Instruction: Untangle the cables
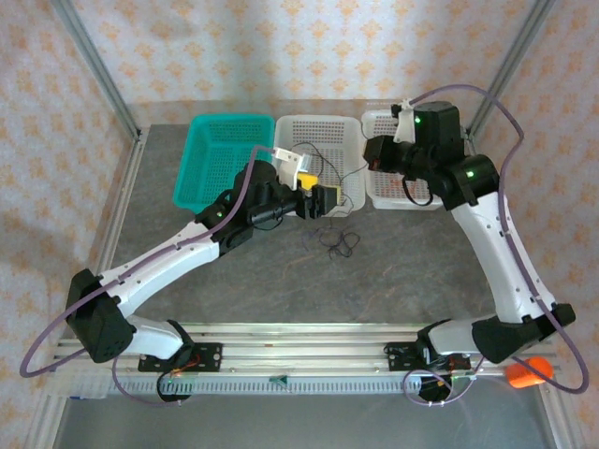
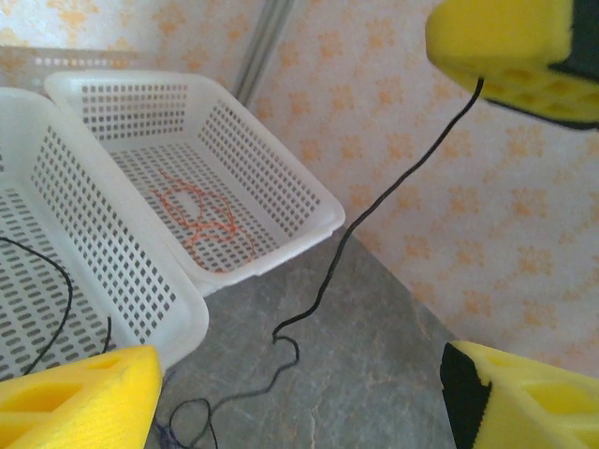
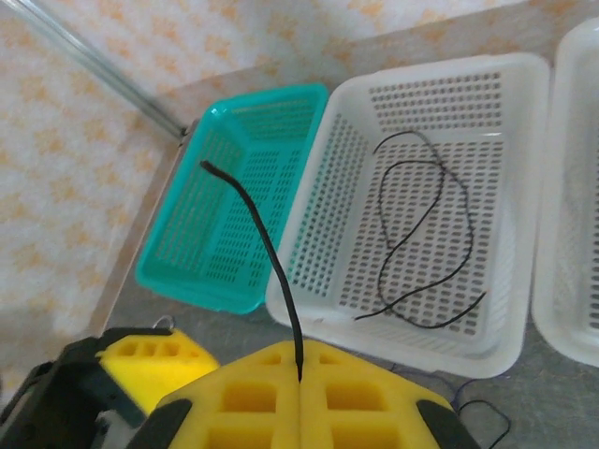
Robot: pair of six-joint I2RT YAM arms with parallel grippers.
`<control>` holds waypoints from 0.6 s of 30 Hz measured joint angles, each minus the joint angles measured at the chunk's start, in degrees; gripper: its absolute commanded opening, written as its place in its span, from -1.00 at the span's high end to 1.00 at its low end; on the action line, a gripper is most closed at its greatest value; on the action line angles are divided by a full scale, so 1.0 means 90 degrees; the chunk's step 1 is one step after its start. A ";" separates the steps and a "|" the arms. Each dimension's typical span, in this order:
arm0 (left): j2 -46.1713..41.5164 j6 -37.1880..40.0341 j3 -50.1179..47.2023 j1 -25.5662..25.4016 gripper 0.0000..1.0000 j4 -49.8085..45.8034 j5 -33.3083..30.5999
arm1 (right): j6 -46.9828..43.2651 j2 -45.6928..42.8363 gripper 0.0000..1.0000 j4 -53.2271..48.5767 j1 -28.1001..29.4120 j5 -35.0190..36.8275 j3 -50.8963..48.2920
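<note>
**A:** From above, where is the knot?

**B:** The tangle (image 1: pixel 339 243) lies on the table (image 1: pixel 281 281), just in front of the 3 baskets and near the left gripper (image 1: pixel 316 192).

**A:** And the left wrist view?

**B:** The left gripper's fingers (image 2: pixel 75 402) are spread wide, with nothing between them. A black cable (image 2: pixel 374 215) climbs from the tangle's edge up to the right gripper (image 2: pixel 501 47). 1 orange cable (image 2: pixel 201 215) lies in the right white basket (image 2: pixel 281 173).

**A:** The right wrist view?

**B:** There the pads are pressed together on that black cable, its short end poking up above them. 2 loose black cables lie in the middle white basket (image 3: pixel 318 206).

**A:** So how should this pull go?

**B:** I'd bring the left gripper down and pin the tangle close to where the strand leaves it. Then the right should draw slowly along the strand's own line (a jerk would likely tighten the loops, or drag the whole lot along). Once free, it probably belongs with the other 2 black ones in the middle white basket.
</note>
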 measured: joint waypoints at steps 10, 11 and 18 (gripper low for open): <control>0.0019 0.0274 0.0219 0.0000 -0.60 -0.0313 0.0386 | -0.0279 0.0100 1.00 -0.0265 0.0000 -0.1290 0.0333; 0.0051 0.0274 0.0255 0.0000 -0.56 -0.0313 0.0454 | -0.0294 0.0109 1.00 -0.0274 0.0000 -0.1372 0.0333; 0.0323 0.0165 0.0287 -0.0002 0.03 -0.0248 0.0799 | -0.0350 0.0124 1.00 -0.0291 0.0000 -0.1702 0.0325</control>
